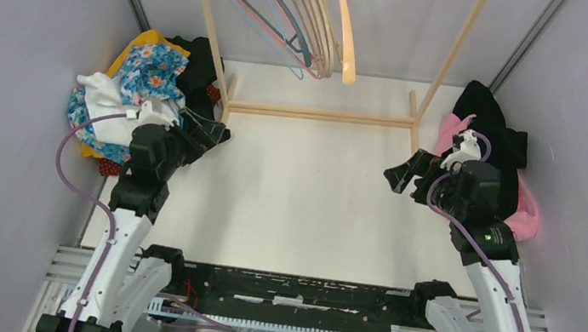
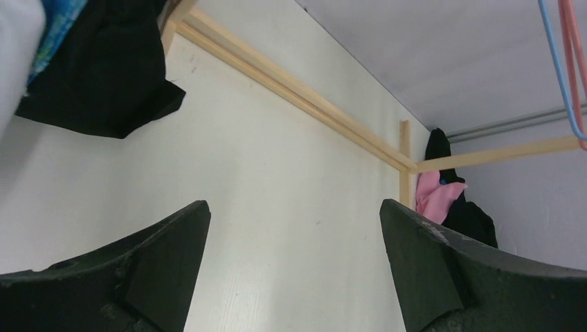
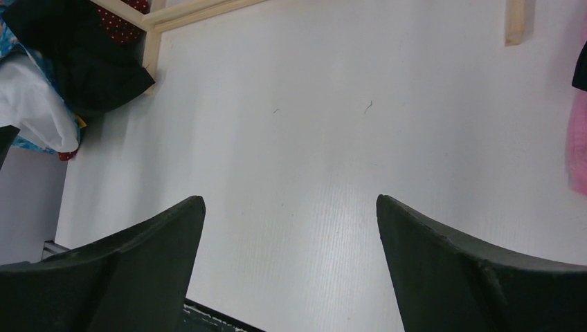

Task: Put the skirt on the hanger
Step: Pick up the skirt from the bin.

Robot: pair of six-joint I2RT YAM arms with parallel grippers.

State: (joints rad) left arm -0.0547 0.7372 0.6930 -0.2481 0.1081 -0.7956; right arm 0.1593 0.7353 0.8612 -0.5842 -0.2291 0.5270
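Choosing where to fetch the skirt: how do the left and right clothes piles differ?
The left pile mixes blue floral, white, yellow and black; the right pile is only black and pink. The left pile looks more spread out than the right pile. Both lie outside the posts of the rack.

left arm (image 1: 123, 240), right arm (image 1: 476, 194): white links, black joints | cables (image 1: 60, 157): purple | left end effector (image 2: 292, 205): black

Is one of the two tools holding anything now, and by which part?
Nothing is held. The left tool and the right tool are both open and empty, over the table.
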